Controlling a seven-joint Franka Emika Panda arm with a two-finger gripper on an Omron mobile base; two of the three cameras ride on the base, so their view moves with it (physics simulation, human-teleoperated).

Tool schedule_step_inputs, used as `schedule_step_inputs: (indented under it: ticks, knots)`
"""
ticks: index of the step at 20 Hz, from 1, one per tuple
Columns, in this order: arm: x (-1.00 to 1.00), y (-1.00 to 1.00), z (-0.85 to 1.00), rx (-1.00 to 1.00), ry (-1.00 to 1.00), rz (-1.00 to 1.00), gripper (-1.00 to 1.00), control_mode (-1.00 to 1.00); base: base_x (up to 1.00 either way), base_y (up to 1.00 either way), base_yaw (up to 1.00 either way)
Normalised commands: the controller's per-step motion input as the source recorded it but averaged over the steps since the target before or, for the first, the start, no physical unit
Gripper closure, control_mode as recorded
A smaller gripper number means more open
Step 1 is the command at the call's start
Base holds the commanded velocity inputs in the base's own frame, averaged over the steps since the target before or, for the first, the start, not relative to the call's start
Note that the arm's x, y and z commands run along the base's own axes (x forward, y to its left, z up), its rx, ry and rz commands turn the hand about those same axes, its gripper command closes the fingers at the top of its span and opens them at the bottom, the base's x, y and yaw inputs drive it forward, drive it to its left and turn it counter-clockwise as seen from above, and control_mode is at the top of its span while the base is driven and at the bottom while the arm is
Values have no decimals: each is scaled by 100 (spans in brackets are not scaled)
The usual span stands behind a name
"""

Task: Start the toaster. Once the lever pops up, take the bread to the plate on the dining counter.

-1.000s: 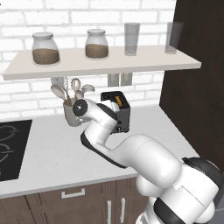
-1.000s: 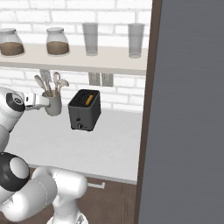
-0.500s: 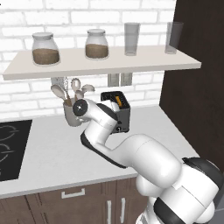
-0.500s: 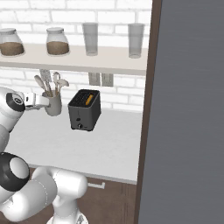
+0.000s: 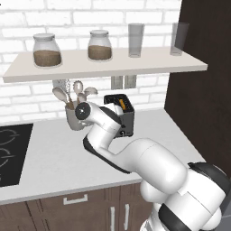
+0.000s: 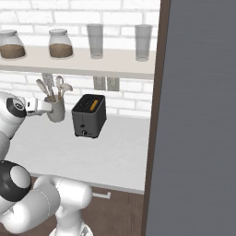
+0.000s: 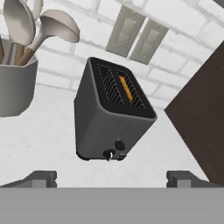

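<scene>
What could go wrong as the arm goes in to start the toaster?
The utensil cup stands close beside the toaster, so a wide approach with the open gripper might knock it. The lever is small and sits just above the knob; the fingers could land on the knob instead. Pushing off-centre could slide the toaster along the counter.

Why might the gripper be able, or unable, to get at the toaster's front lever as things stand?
Probably able: the gripper is open and faces the toaster, bare counter between. The utensil cup stands off to one side.
</scene>
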Motion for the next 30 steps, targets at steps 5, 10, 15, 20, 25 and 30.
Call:
schedule_step_inputs:
  ticks: [5,10,15,20,25,30]
  knots:
    - [0,0,0,0,0,0,-100,-100,0,0,0]
    - [0,0,0,0,0,0,-100,-100,0,0,0]
    - [0,0,0,0,0,0,-100,-100,0,0,0]
    - [0,0,0,0,0,0,-100,-100,0,0,0]
    - [0,0,0,0,0,0,-100,-100,0,0,0]
    - [0,0,0,0,0,0,-100,-100,0,0,0]
